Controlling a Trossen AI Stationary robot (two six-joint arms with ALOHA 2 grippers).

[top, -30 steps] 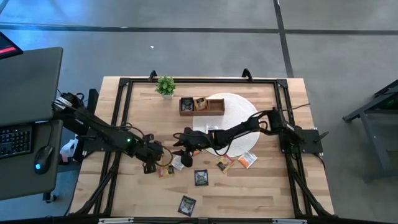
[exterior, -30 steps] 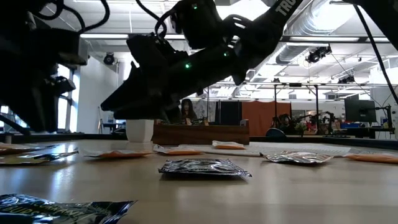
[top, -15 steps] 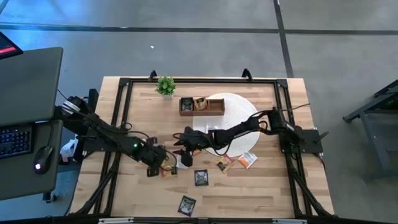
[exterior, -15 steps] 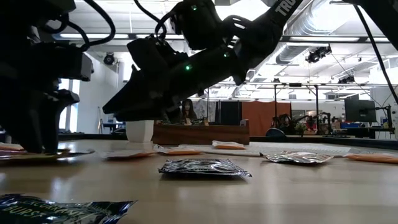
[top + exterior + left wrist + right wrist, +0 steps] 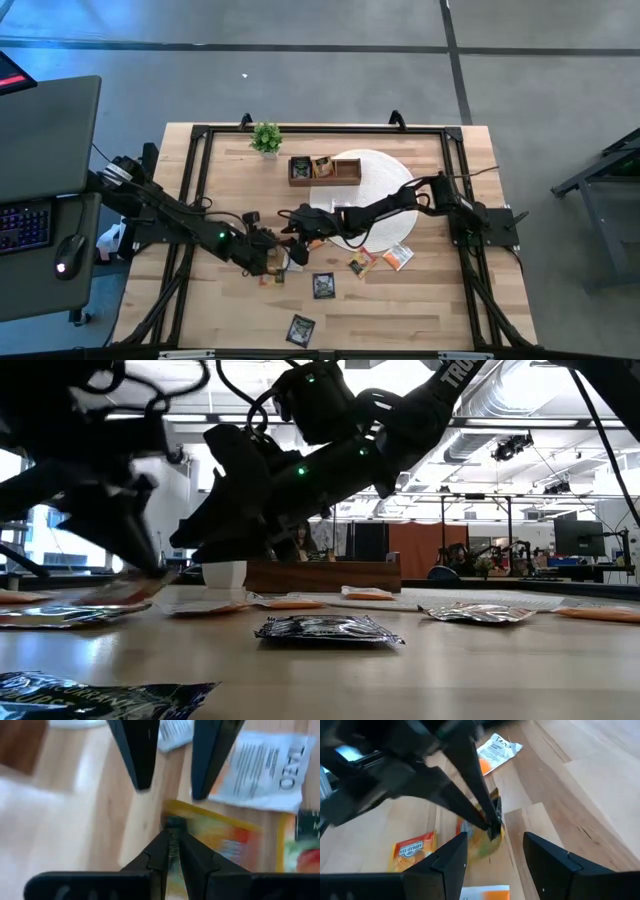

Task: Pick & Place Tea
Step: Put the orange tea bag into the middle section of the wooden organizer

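My left pincer (image 5: 172, 842), tips pinched on the near edge of a flat yellow-and-orange tea sachet (image 5: 220, 840); sachet spreads away from the tips over the pale wooden desk (image 5: 100, 800). Just past it, my right pincer (image 5: 492, 850), fingers spread wide, nothing between them, pointing back at the same sachet (image 5: 482, 837). Left is the nearer arm and has the hold; I judge the lift is its job. Farther off, a white-and-orange printed sachet (image 5: 265, 767), and the brown wooden compartment tray (image 5: 324, 169) well beyond.
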